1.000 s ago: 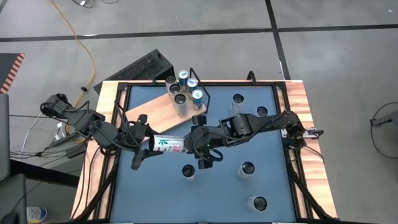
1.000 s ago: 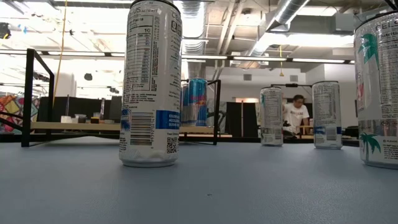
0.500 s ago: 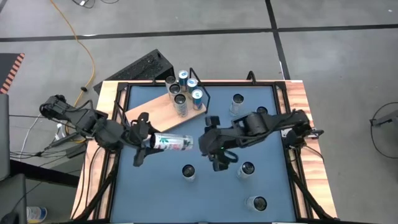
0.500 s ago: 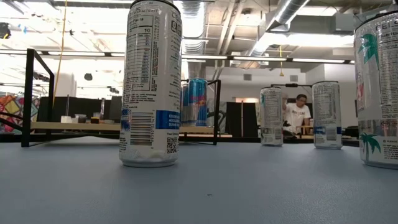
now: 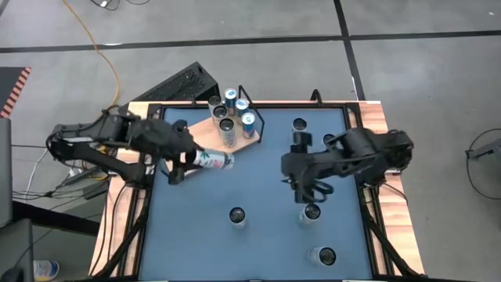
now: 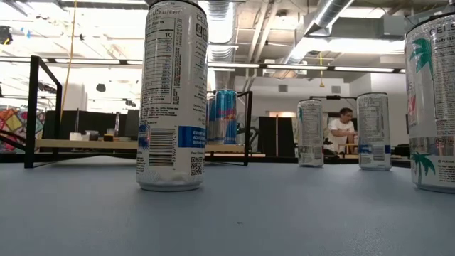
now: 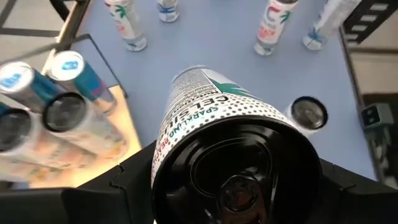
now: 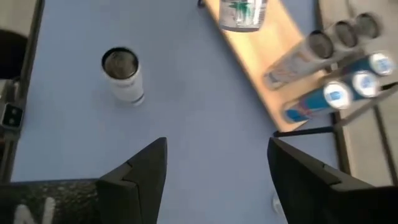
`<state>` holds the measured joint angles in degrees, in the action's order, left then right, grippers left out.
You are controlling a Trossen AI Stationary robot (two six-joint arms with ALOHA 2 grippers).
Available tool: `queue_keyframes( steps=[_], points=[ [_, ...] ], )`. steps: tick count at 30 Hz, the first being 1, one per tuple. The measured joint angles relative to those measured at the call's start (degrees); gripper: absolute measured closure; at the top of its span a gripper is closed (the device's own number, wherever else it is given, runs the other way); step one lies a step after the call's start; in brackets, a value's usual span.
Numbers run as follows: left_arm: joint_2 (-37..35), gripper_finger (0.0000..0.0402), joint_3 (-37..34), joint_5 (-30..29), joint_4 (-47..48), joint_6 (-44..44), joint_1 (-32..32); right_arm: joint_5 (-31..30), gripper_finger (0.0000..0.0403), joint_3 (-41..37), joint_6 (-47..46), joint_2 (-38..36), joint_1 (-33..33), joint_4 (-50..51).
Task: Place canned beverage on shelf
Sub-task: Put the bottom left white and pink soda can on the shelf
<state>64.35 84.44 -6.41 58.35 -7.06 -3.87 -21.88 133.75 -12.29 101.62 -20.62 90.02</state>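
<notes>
Can w/ left end effector, nr shelf

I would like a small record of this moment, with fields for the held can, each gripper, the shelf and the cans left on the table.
held can: white can, lying sideways in the left gripper, above the shelf's near edge
left gripper: shut on the white can
right gripper: open, empty, above the blue table near a standing can
shelf: pale-wood board with six cans upright at its wire-frame end
cans standing on table: five visible in the high view
</notes>
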Motion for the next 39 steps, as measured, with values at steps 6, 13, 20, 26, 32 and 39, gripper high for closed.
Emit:
queue_keyframes(
  steps=[6, 13, 20, 26, 32, 39],
  points=[
    [9.1, 0.0146, 12.2, 1.7, 13.2, 9.6, 9.5, -2.9, 0.0147, 0.0, -0.8, -3.7, -3.1, 0.0],
    [16.2, 0.0145, 15.9, 6.6, 22.1, 18.3, 20.5, -4.2, 0.0147, 0.0, -0.9, -4.0, -6.2, 0.0],
    [15.7, 0.0145, 15.6, 11.1, 23.9, 22.1, 33.6, -4.2, 0.0147, 0.0, -0.8, -3.9, -8.7, 0.0],
    [18.1, 0.0145, 15.7, 13.0, 24.4, 25.6, 43.2, -4.2, 0.0147, 0.0, -1.2, -3.9, -10.0, 0.0],
    [20.6, 0.0145, 13.7, 13.8, 23.0, 31.3, 47.8, -4.2, 0.0147, 0.0, -1.3, -3.9, -10.9, 0.0],
    [23.6, 0.0145, 12.7, 15.2, 23.3, 31.9, 51.7, -4.4, 0.0147, 0.0, -1.4, -4.3, -13.4, 0.0]
  ],
)
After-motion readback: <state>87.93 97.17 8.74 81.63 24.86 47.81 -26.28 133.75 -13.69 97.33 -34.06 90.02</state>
